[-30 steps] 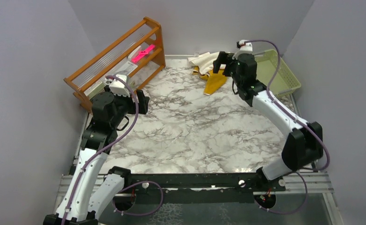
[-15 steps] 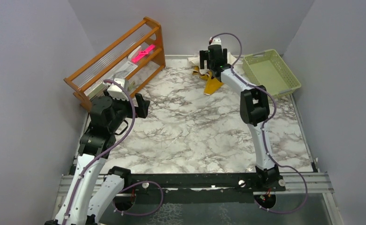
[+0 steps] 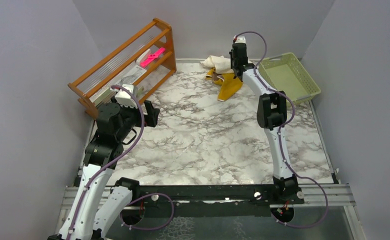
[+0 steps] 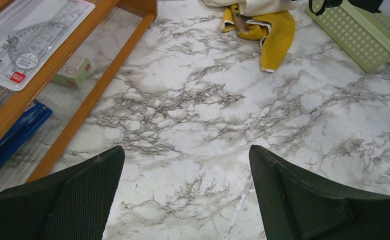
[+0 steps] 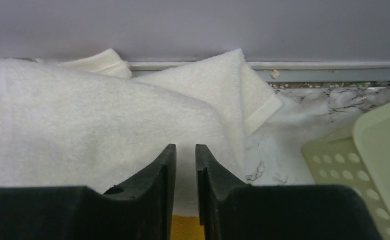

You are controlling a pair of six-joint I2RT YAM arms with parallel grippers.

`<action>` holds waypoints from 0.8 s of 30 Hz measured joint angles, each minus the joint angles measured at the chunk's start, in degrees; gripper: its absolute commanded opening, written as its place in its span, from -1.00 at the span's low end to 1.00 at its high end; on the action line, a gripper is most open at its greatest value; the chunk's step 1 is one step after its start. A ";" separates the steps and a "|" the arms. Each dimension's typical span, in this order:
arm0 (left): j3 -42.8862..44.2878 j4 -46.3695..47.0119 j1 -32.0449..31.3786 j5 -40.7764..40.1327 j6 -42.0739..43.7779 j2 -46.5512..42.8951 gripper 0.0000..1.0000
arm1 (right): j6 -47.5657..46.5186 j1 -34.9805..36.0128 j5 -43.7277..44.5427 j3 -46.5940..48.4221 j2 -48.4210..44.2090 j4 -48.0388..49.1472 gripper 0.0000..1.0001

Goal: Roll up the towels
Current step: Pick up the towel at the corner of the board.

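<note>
While cream towel (image 3: 217, 61) lies bunched, yellow towel (image 3: 229, 86) stretches toward near edge.

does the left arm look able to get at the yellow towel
Probably, though it's a stretch. Bare marble lies between the open left gripper and the yellow towel, with nothing blocking. But the towel sits far back, with the right gripper right by it.

The right arm (image 3: 272, 112) has straightened toward the grey back wall (image 5: 183, 25), carrying its black two-finger tool (image 5: 185, 150) over the cream-white terry cloth towel (image 5: 98, 115). Its jaws have narrowed to a slit, possibly pinching the cloth.
</note>
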 measured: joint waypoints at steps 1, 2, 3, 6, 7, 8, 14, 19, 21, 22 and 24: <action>0.00 -0.04 0.00 0.00 0.00 0.00 0.98 | 0.09 -0.17 -0.52 0.24 0.02 -0.17 -0.97; 0.00 -0.07 0.00 0.00 0.00 0.00 0.98 | 0.11 -0.24 -0.98 0.28 0.02 -0.26 -0.98; 0.00 -0.09 0.00 0.00 0.00 -0.02 0.98 | 0.31 -0.22 -1.31 0.35 0.02 -0.24 -0.98; 0.00 -0.22 0.00 0.00 -0.04 -0.02 0.98 | 0.22 0.00 -3.34 0.57 0.00 -0.26 -0.99; 0.00 -0.28 0.00 0.00 -0.09 -0.02 0.98 | 0.22 0.04 -4.00 0.63 -0.13 -0.22 -0.99; 0.00 -0.35 0.00 0.00 -0.13 -0.02 0.98 | 0.24 0.04 -4.68 0.63 -0.37 -0.24 -0.82; 0.00 -0.42 0.00 0.00 -0.87 0.28 0.98 | -0.04 0.17 -9.99 -0.70 -5.46 -0.02 0.99; -0.17 -0.39 0.00 0.00 -1.29 0.70 0.98 | -1.57 0.37 -14.16 0.61 -8.02 -0.55 0.99; -0.26 -0.42 0.00 0.00 -1.29 0.72 0.98 | -2.19 0.59 -14.62 0.59 -8.00 -1.40 0.99; -0.28 -0.42 0.00 0.00 -1.31 0.72 0.98 | -2.69 0.83 -14.75 0.33 -7.85 -2.14 0.99; -0.28 -0.42 0.00 0.00 -1.31 0.72 0.98 | -3.69 1.16 -14.82 -0.33 -7.28 -3.15 0.99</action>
